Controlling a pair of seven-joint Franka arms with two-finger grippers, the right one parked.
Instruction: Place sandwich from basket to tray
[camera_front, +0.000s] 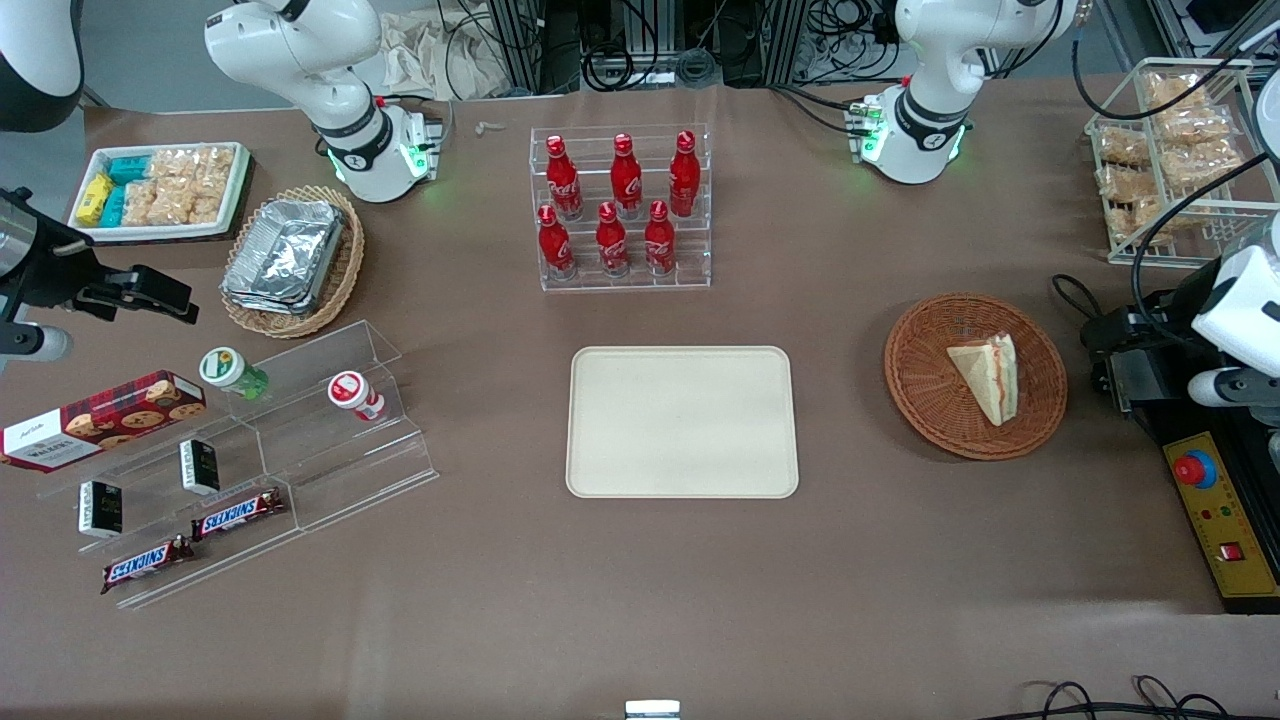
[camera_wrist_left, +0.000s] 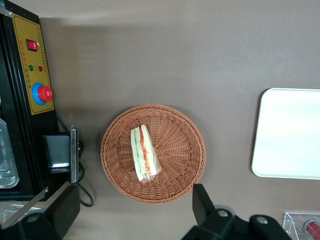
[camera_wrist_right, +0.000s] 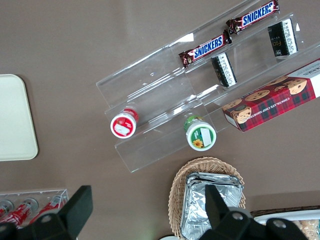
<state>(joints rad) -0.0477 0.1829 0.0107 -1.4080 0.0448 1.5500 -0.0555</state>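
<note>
— Lying in the basket (camera_front: 975, 375), is the sandwich (camera_front: 990, 375)?
— Yes; the tray (camera_front: 682, 421) sits well apart.
— The gripper (camera_wrist_left: 132, 212)?
— It hangs above the basket's rim, jaws spread wide, holding nothing.

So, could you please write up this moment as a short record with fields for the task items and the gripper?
sandwich: lying in the basket, wrapped, not held
basket: beside the tray, toward the working arm's end of the table
tray: nothing on it
gripper: open, above the basket, apart from the sandwich
task progress: sandwich not yet picked up
</note>
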